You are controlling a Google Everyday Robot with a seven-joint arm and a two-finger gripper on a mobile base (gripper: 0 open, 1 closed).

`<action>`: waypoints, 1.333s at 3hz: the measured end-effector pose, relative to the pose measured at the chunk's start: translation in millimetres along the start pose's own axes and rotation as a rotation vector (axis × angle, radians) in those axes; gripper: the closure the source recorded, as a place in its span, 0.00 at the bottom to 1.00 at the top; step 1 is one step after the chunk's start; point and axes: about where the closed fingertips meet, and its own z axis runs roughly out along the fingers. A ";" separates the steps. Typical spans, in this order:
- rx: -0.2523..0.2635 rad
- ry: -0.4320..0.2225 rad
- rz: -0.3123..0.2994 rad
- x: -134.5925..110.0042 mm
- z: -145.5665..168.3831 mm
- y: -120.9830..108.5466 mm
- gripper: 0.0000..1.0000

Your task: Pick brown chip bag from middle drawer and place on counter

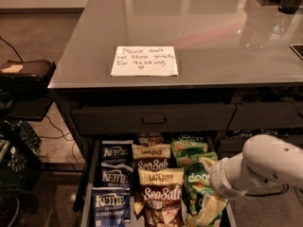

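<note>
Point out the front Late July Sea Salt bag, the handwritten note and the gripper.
front Late July Sea Salt bag [161, 194], camera view, on the "Sea Salt" lettering.
handwritten note [144, 60], camera view, middle of the sheet.
gripper [209, 213], camera view, its lower end, over the green chip bags [188, 151].

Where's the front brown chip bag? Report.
The brown chip bag lies bottom centre in the middle drawer, between Kettle bags and green bags; the gripper is over the latter.
</note>
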 end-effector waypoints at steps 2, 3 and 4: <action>-0.007 -0.024 0.005 8.0 16.9 4.9 0.00; 0.034 -0.077 -0.038 6.4 36.5 10.3 0.00; 0.075 -0.146 -0.105 -7.2 55.4 9.8 0.00</action>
